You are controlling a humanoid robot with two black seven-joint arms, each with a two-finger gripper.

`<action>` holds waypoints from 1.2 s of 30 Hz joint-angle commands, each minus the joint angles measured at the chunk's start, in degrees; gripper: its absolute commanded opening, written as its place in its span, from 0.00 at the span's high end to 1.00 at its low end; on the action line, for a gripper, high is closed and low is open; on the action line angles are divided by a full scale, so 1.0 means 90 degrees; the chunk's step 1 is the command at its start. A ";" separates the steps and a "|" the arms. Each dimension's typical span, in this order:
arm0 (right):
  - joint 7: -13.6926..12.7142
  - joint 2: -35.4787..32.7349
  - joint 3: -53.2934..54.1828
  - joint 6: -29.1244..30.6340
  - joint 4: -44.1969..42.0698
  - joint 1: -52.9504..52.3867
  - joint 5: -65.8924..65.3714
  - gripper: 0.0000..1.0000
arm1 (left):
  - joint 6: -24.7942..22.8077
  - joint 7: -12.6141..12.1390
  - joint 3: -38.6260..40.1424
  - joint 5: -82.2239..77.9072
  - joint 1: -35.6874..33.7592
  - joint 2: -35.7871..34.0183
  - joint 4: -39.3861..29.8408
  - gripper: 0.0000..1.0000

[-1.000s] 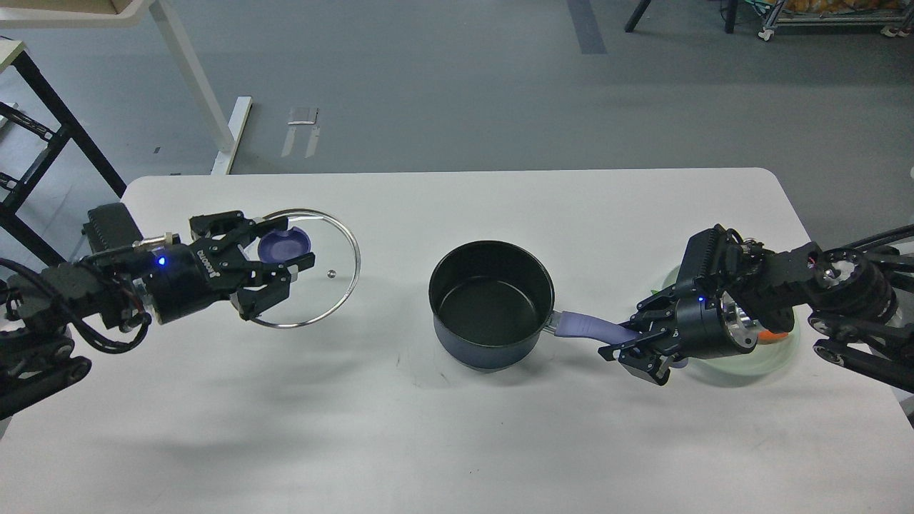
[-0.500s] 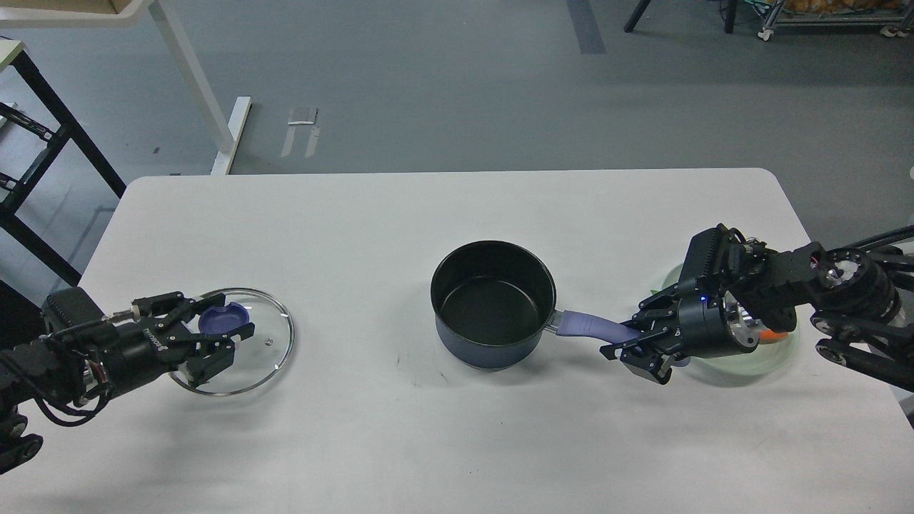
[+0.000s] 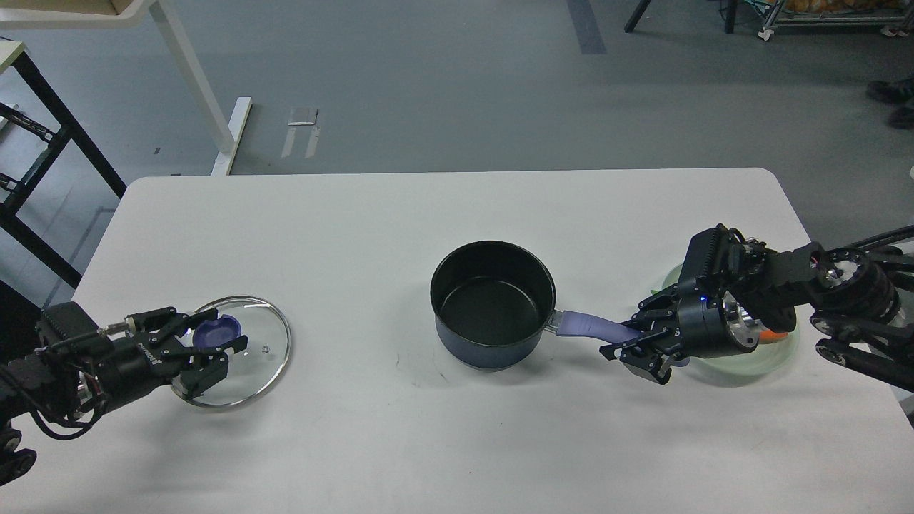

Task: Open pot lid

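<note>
The pot [image 3: 491, 307], dark blue with a black inside, stands uncovered in the middle of the white table [image 3: 428, 214], its purple handle [image 3: 589, 327] pointing right. My right gripper [image 3: 631, 338] is shut on the far end of that handle. The pot lid [image 3: 263, 337], clear glass with a steel rim and a purple knob [image 3: 211, 330], lies low at the table's left, apart from the pot. My left gripper [image 3: 217, 333] has its fingers on either side of the knob and is opening to let go of it.
A pale green plate [image 3: 767, 360] with an orange toy carrot [image 3: 775, 334] sits under my right wrist near the right edge. Table legs and a black frame stand on the floor at far left.
My left gripper carried the lid from above the table's left-middle down and left to the table's left front. The pot and right gripper have held still.
</note>
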State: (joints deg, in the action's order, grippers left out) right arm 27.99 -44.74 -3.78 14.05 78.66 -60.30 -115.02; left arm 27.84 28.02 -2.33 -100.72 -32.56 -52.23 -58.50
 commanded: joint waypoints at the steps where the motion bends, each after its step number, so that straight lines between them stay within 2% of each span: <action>1: 0.0002 0.0000 0.0000 0.0001 0.0000 0.0000 -0.0003 0.66 | 0.0018 -0.0002 0.0024 0.0009 -0.0024 -0.0056 -0.0033 0.11; 3: 0.0002 0.0000 0.0000 0.0001 0.0000 0.0000 -0.0003 0.66 | 0.0018 -0.0002 0.0034 0.0116 -0.0044 -0.0095 -0.0101 0.06; 6: 0.0002 -0.0010 0.0000 0.0001 0.0000 0.0000 -0.0003 0.65 | 0.0018 -0.0002 0.0083 0.0545 -0.0112 -0.0163 -0.0335 0.04; 11: 0.0002 -0.0010 0.0000 0.0001 0.0000 0.0000 0.0007 0.65 | -0.0094 -0.0002 0.0141 0.1900 -0.0774 -0.0720 -0.1349 0.03; 14: 0.0002 -0.0010 0.0000 0.0001 0.0000 0.0000 0.0007 0.65 | -0.1234 -0.0002 0.0355 0.3586 -0.1253 -0.0915 -0.1741 0.03; 17: 0.0002 -0.0010 0.0000 0.0001 0.0000 0.0000 0.0007 0.63 | -0.2308 -0.0002 0.0824 0.5928 -0.1469 -0.0877 -0.1742 0.01; 20: 0.0002 -0.0088 0.0010 0.0001 0.0000 0.0000 0.0007 0.62 | -0.3149 -0.0002 0.1049 0.8069 -0.1499 -0.0770 -0.1587 0.01; 22: 0.0002 -0.0107 0.0010 -0.0008 0.0000 0.0000 0.0007 0.55 | -0.3482 -0.0002 0.1050 0.9087 -0.1489 -0.0633 -0.1323 0.01; 24: 0.0002 -0.0108 0.0020 -0.0008 0.0000 0.0000 0.0007 0.42 | -0.3542 -0.0002 0.1060 0.9791 -0.1479 -0.0380 -0.1021 0.01; 27: 0.0002 -0.0127 0.0039 -0.0008 0.0010 0.0000 0.0036 0.05 | -0.3542 -0.0002 0.1069 1.0155 -0.1479 -0.0126 -0.0669 0.01; 28: 0.0002 -0.0146 0.0058 -0.0008 0.0019 -0.0009 0.0085 0.02 | -0.3552 -0.0002 0.1098 1.0175 -0.1479 -0.0038 -0.0533 0.01; 31: 0.0002 -0.0283 0.0068 -0.0008 0.0058 -0.0107 0.0377 0.02 | -0.3708 -0.0002 0.1381 1.0214 -0.1470 0.0246 -0.0297 0.01; 36: 0.0002 -0.0741 0.0166 -0.0018 0.0282 -0.0390 0.1352 0.01 | -0.4478 -0.0002 0.1519 1.0867 -0.1382 0.0344 -0.0014 0.01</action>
State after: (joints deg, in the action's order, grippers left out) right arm 28.01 -49.05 -2.90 13.97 79.99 -62.47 -107.94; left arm -8.74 27.99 10.96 -6.45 -45.29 -49.64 -60.30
